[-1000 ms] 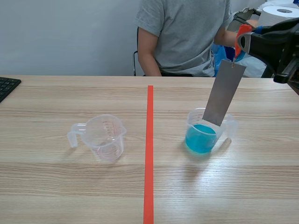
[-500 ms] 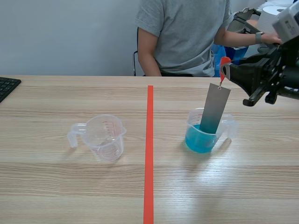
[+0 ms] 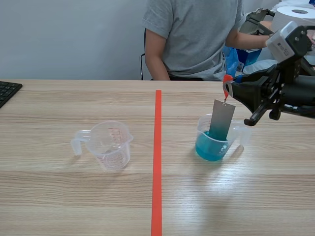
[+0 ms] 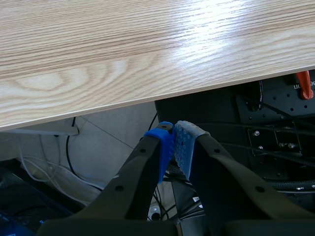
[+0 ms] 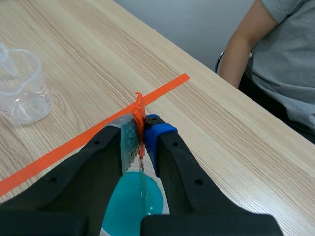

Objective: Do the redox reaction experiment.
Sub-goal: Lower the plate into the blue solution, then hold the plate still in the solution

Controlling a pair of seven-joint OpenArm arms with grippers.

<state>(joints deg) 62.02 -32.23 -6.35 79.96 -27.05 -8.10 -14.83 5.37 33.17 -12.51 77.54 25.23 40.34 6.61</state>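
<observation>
A clear beaker (image 3: pixel 238 133) of blue liquid (image 3: pixel 210 147) stands right of the orange tape line (image 3: pixel 157 162). A grey metal plate (image 3: pixel 221 119) hangs from an orange tie (image 3: pixel 227 79), its lower end dipped in the liquid. My right gripper (image 3: pixel 229 90) is shut on that tie just above the beaker. In the right wrist view the gripper (image 5: pixel 140 132) pinches the orange tie (image 5: pixel 139 114) over the blue liquid (image 5: pixel 129 201). An empty clear beaker (image 3: pixel 109 144) sits left of the line. Below the table edge, my left gripper (image 4: pixel 175 142) is shut on nothing.
A person in a grey shirt (image 3: pixel 194 34) sits across the table, one arm stretched toward the right. A black keyboard (image 3: pixel 7 90) lies at the far left edge. The empty beaker (image 5: pixel 20 91) stands beyond the tape line (image 5: pixel 69 147) in the right wrist view.
My right gripper has come down and leftward with the tie. The grey plate has sunk from just over the beaker's rim deeper into the blue liquid.
</observation>
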